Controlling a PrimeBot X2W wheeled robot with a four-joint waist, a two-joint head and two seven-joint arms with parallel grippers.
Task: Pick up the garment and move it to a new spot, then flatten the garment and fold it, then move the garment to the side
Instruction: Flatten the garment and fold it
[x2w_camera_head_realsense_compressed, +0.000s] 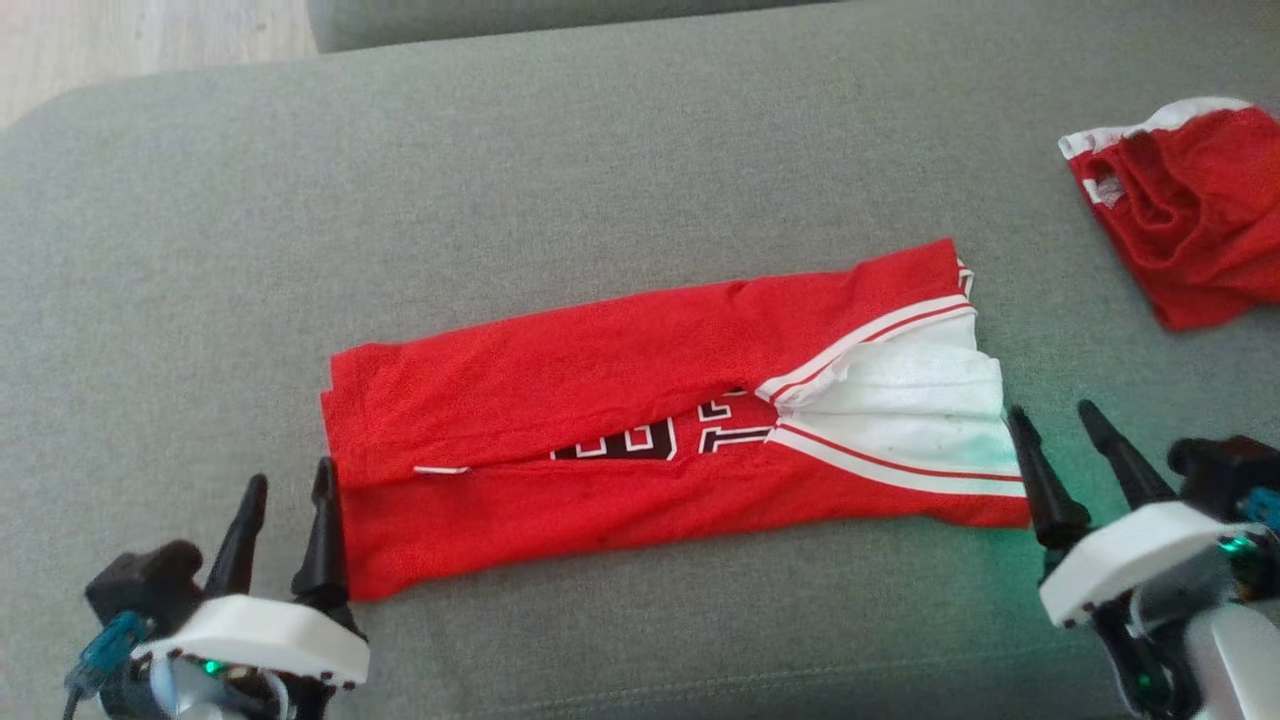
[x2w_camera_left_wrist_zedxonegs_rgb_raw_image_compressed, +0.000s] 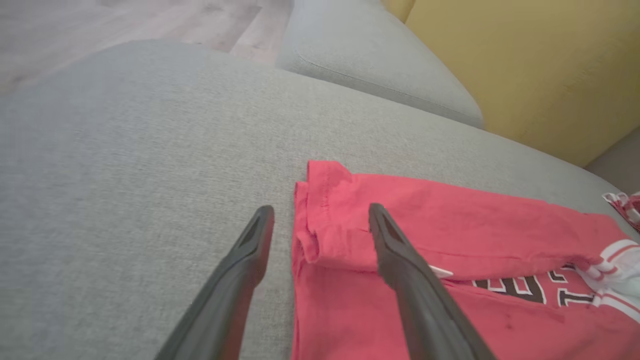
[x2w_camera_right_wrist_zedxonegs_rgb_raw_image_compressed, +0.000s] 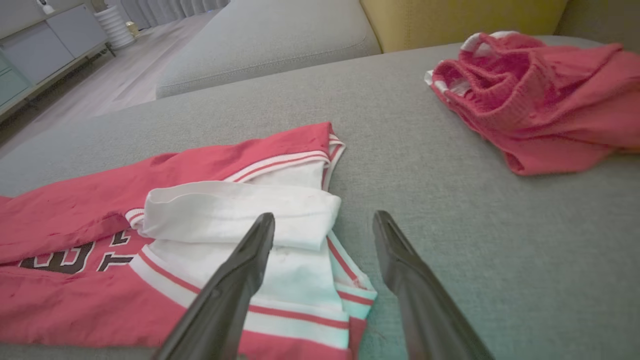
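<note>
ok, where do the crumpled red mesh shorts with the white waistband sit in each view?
Head view: crumpled red mesh shorts at the upper right, against the right edge, on the grey cushion.
Left wrist view: a small red-and-white sliver at the far right edge, mid-height.
Right wrist view: upper right.
Shared landmark: the black white-edged print on the red jersey.

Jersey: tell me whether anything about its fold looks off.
The jersey lies askew on the cushion, its folded-in sides leaving a gap over the black print, and the white sleeve is bunched at its right end.
</note>
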